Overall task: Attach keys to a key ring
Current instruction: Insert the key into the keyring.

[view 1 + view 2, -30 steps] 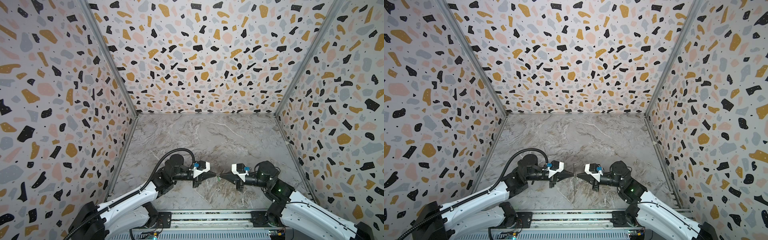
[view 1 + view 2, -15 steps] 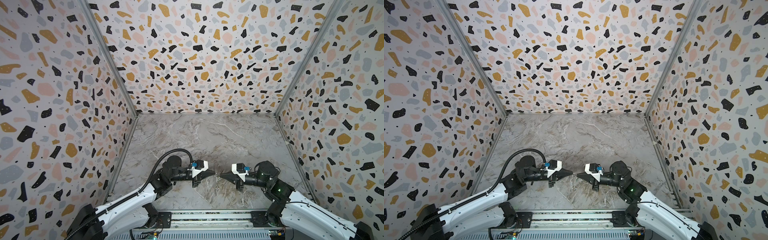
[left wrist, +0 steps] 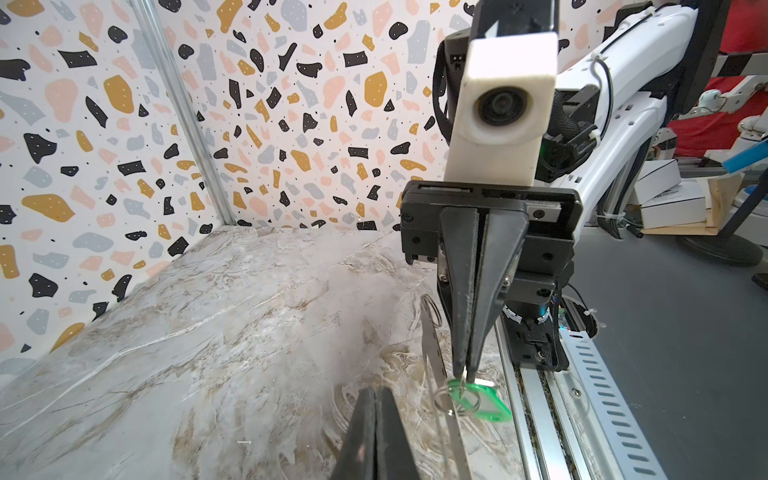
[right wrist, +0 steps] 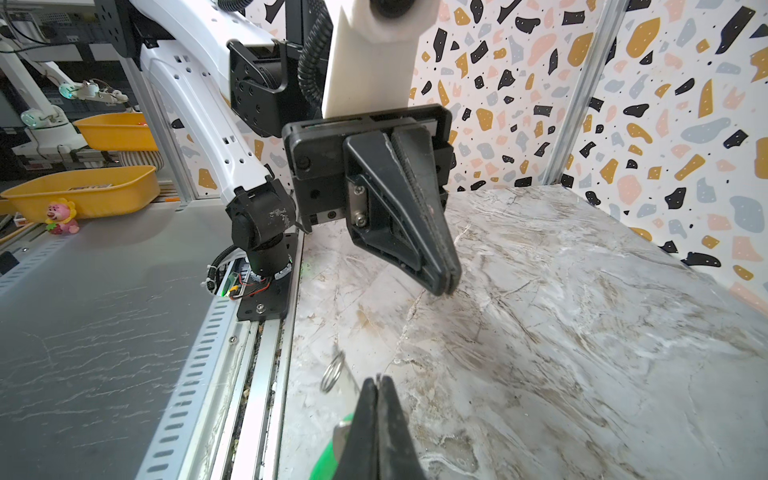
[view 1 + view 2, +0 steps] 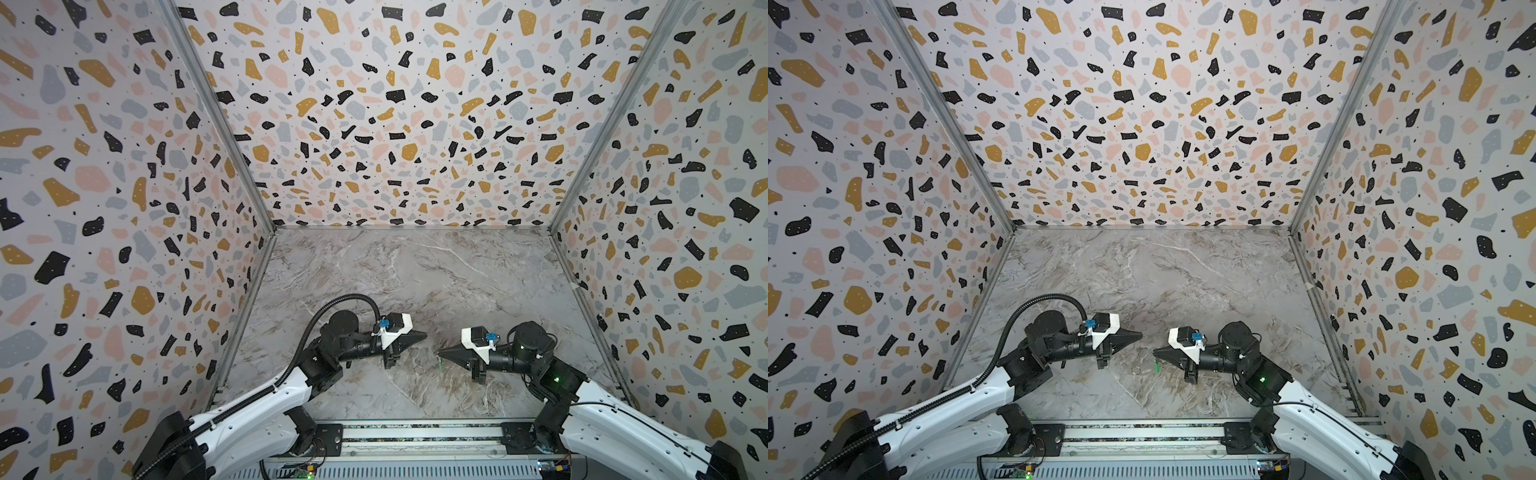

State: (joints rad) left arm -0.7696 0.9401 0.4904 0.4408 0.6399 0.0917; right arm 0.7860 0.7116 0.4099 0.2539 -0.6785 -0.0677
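No text can be read in any view. In the left wrist view, the white cardboard box [image 3: 675,195] outside the cell has a small dark printed strip, too blurred to make out. In the right wrist view, the black joint housing [image 4: 266,216] has pale scrawled marks that form no letters. Both top views show no lettering or numbers.

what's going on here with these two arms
Two robot arms face each other low over the marble table, near its front edge. The right gripper is shut on a green-headed key, pinching where a wire ring loops through the green head. A thin silvery strip with a second small ring at its end sits right beside it. The left gripper is shut with nothing in it, and its tip is apart from the right one's.
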